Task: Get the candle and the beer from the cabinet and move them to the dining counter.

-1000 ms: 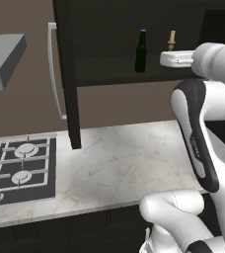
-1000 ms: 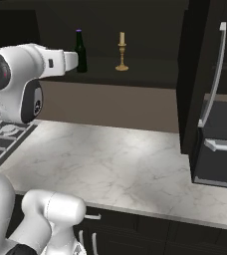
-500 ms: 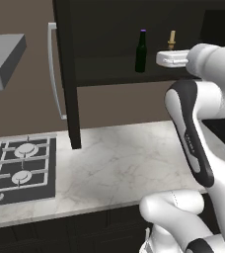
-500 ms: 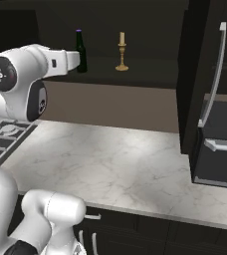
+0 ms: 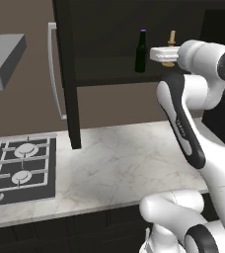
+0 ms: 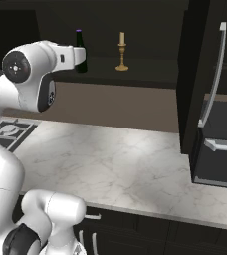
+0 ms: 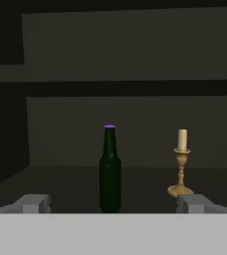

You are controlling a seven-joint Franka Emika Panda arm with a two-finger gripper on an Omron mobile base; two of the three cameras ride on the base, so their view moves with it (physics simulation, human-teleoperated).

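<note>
The beer (image 7: 110, 169), a dark bottle with a purple cap, stands upright on the shelf of the open cabinet (image 5: 65, 74), straight ahead of the hand. To its right stands the candle (image 7: 181, 164) on its tan-gold stick. My gripper (image 7: 114, 204) is open, its fingertips (image 7: 36, 203) spread wide, and it is short of the shelf with nothing between them. From the left base, the gripper (image 5: 154, 53) hovers at shelf height beside the beer (image 5: 140, 52), partly covering the candle (image 5: 171, 38). In the right base view, the beer (image 6: 78, 40) peeks over the hand and the candle (image 6: 121, 52) stands free. The dining counter is out of view.
Below the cabinet lies a marble counter (image 5: 124, 158) with a gas hob (image 5: 20, 165) on its left. A grey hood (image 5: 6, 59) hangs over the hob. The cabinet doors stand open at both sides, each with a silver handle (image 6: 212, 74). A dark appliance (image 6: 220, 159) stands at the right.
The hand has moved a little up and forward toward the beer, and the upper arm has swung with it. The gripper stays open. Bottle and candle have not moved.
</note>
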